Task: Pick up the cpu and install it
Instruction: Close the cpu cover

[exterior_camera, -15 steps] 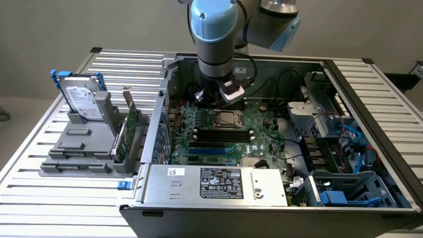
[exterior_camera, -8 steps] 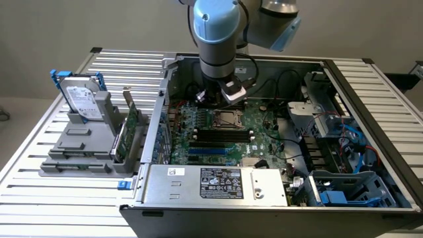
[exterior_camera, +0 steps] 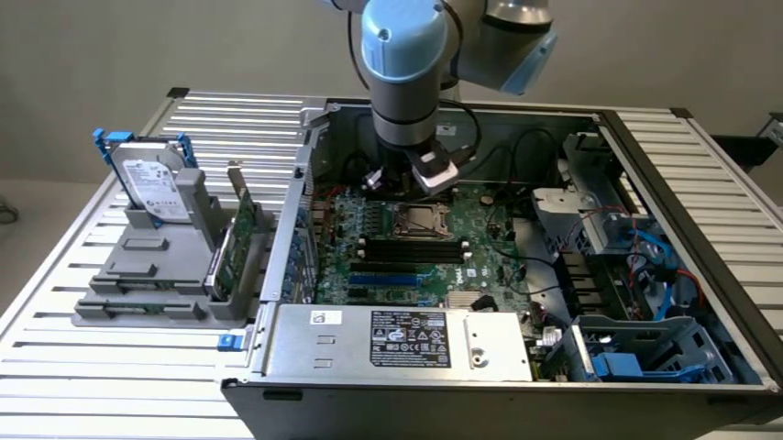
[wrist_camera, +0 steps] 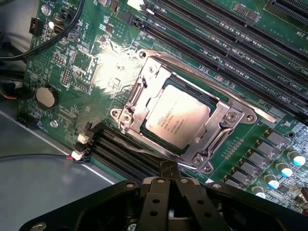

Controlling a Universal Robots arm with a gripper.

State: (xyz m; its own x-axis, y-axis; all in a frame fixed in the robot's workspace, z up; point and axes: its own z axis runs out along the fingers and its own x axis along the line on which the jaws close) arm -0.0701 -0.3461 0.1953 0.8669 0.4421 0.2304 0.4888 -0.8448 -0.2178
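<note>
The cpu [wrist_camera: 177,122] lies inside the socket frame [wrist_camera: 220,121], memory slots [wrist_camera: 216,43] flanking that frame, the closed, empty claw [wrist_camera: 168,172] beside it.

- Slatted metal table [exterior_camera: 110,367] carries an open computer case [exterior_camera: 428,412], toward the exterior view's right edge.
- Grey holder [exterior_camera: 141,275] near the table's edge on the exterior view's left.
- Hard drive [exterior_camera: 153,188] with blue bracket upright in the holder; green card [exterior_camera: 238,238] upright beside it.
- Motherboard [exterior_camera: 478,266] flat on the case floor, black memory slots [exterior_camera: 416,249] mid-board, coin cell [wrist_camera: 46,96] near a board edge.
- Silver power supply [exterior_camera: 404,339] along the case's near edge.
</note>
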